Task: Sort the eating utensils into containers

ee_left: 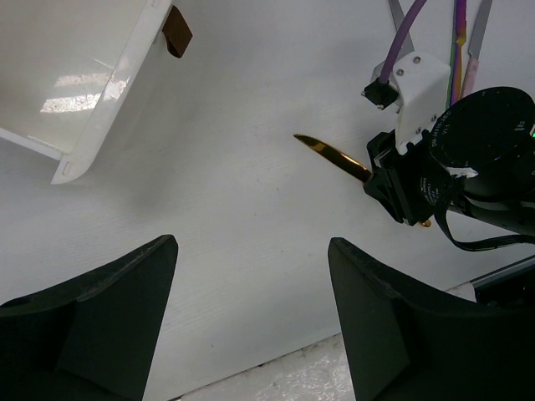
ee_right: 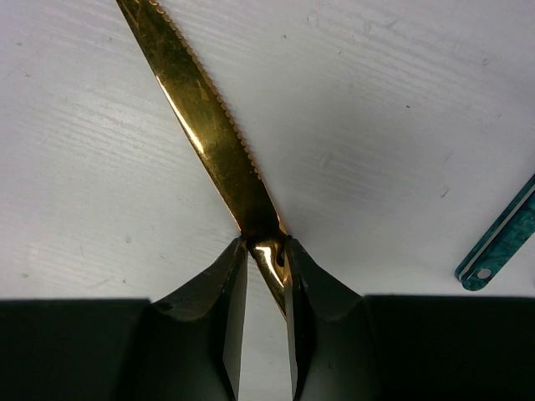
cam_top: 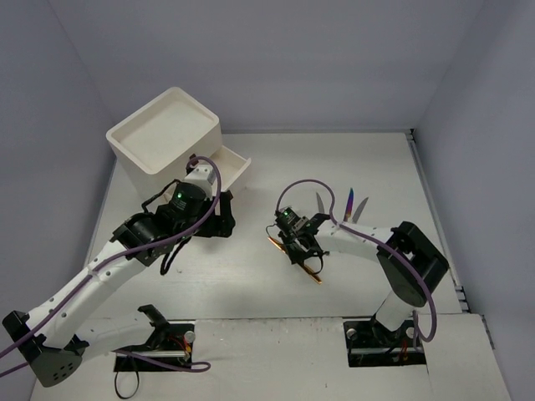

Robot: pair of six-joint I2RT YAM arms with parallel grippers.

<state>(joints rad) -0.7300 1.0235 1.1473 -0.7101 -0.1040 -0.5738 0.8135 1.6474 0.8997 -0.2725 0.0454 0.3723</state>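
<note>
A gold knife [ee_right: 209, 125] with a serrated blade lies flat on the white table. My right gripper [ee_right: 263, 251] is shut on its neck, both pads touching the metal. From above, the gold knife [cam_top: 314, 275] sticks out on both sides of the right gripper [cam_top: 298, 249]. A teal utensil handle [ee_right: 501, 242] lies to the right. More utensils, silver [cam_top: 321, 205] and purple [cam_top: 349, 205], lie behind the right arm. The white cabinet [cam_top: 163, 134] stands at the back left with one drawer [cam_top: 236, 163] pulled out. My left gripper [ee_left: 251, 276] hangs open and empty near that drawer.
The drawer's brown handle [ee_left: 176, 32] shows at the top of the left wrist view, with the drawer front [ee_left: 100, 117] slanting below it. Purple cables loop over both arms. The table edge runs along the right, and grey walls close in on the sides.
</note>
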